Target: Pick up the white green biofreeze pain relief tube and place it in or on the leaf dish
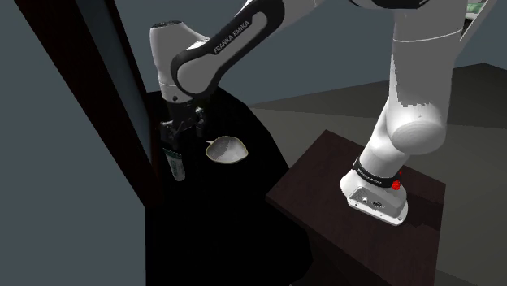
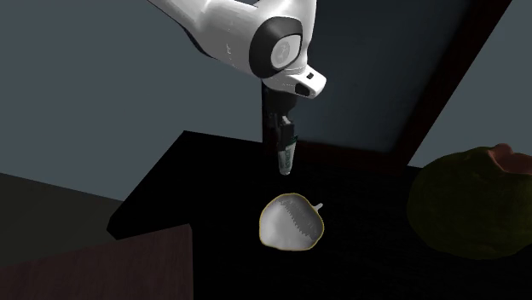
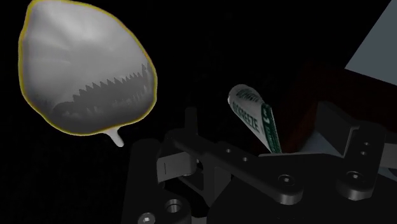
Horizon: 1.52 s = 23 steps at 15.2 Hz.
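A dim room with grey walls is seen behind a black tabletop (image 2: 213,170). The white arm (image 1: 236,41) is stretched from its dark brown stand (image 1: 321,175) over this tabletop, toward the shoulder view's left. At the second exterior view's right edge a large rounded brownish thing (image 2: 469,209) is found, well apart from the work. The pale dish (image 2: 292,223), shaped like a leaf with a yellowish rim and a short stem, lies flat on the tabletop. The tube (image 2: 286,158), white with green print, is not yet gripped by the open jaws at its upper end and stands nearly upright below them, on the tabletop. It is near the dish but not yet over its hollow.

The step in hand is judged to be the reaching for the tube to grasp it. The later carrying across to the dish is done well if enough height is given while the tube is brought over the middle of the hollow, so that its lower end does not catch the rim. The tube should then be lowered close to the bottom before the jaws are released, because a long tube dropped from above may tip out. As the dish looks shallow, the tube is best laid along its length.
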{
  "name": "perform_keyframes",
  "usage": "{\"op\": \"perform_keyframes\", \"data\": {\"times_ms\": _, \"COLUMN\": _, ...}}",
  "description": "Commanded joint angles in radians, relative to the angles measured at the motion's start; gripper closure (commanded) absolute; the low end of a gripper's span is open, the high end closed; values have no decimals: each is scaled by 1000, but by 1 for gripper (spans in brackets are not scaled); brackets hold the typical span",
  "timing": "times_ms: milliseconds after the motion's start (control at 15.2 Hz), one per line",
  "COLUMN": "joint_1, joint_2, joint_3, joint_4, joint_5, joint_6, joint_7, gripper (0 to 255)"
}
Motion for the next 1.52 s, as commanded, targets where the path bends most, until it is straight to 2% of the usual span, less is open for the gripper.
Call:
{"op": "perform_keyframes", "data": {"times_ms": 0, "joint_1": 26, "joint_2": 77, "joint_3": -8, "joint_4": 70, "joint_5": -30, "joint_6": -2, "joint_7": 23, "gripper": 0}}
{"op": "perform_keyframes", "data": {"times_ms": 132, "joint_1": 51, "joint_2": 142, "joint_3": -15, "joint_4": 133, "joint_5": -52, "joint_6": -5, "joint_7": 42, "gripper": 0}}
{"op": "perform_keyframes", "data": {"times_ms": 660, "joint_1": 67, "joint_2": 206, "joint_3": -31, "joint_4": 120, "joint_5": -74, "joint_6": 70, "joint_7": 55, "gripper": 0}}
{"op": "perform_keyframes", "data": {"times_ms": 1122, "joint_1": 67, "joint_2": 206, "joint_3": -31, "joint_4": 120, "joint_5": -74, "joint_6": 70, "joint_7": 55, "gripper": 0}}
{"op": "perform_keyframes", "data": {"times_ms": 1188, "joint_1": 67, "joint_2": 206, "joint_3": -31, "joint_4": 120, "joint_5": -74, "joint_6": 70, "joint_7": 55, "gripper": 255}}
{"op": "perform_keyframes", "data": {"times_ms": 1452, "joint_1": 67, "joint_2": 206, "joint_3": -31, "joint_4": 120, "joint_5": -74, "joint_6": 69, "joint_7": 55, "gripper": 255}}
